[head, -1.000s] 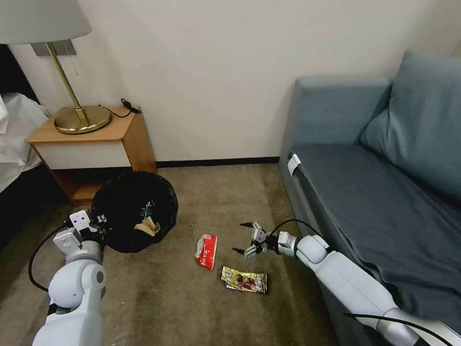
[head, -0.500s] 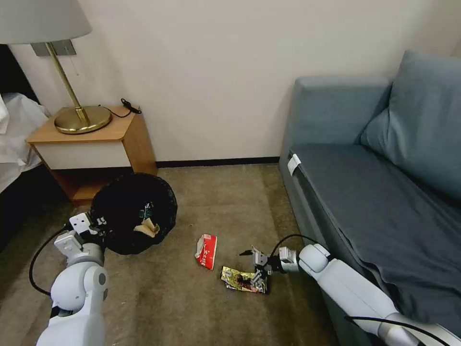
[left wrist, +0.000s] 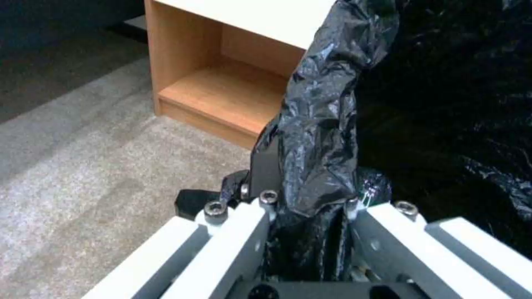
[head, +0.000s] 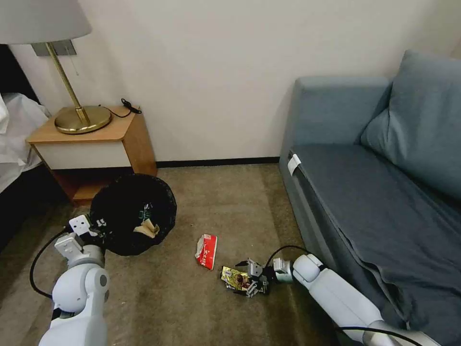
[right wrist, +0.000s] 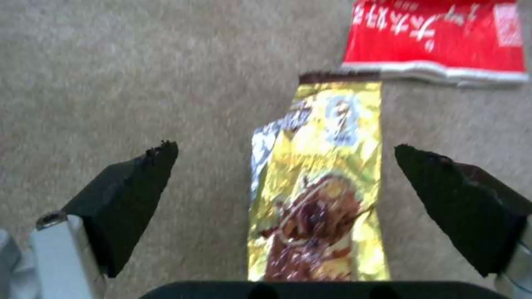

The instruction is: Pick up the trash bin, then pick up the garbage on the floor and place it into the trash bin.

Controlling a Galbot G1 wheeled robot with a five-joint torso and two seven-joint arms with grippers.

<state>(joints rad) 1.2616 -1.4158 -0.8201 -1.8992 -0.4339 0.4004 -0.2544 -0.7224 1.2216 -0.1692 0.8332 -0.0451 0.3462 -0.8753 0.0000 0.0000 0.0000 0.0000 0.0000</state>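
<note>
Right wrist view: right claw (right wrist: 285,153) spread wide astride the gold wrapper (right wrist: 318,182), its long axis pointing toward the red wrapper (right wrist: 435,37).

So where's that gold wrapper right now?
The gold wrapper lies on the carpet by the sofa, between the right gripper's open fingers, near the red wrapper.

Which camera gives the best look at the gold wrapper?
The right wrist view: the gold wrapper lies flat between the open right pincer's fingers, print visible. The head view shows it small on the carpet, partly covered by that pincer.
</note>
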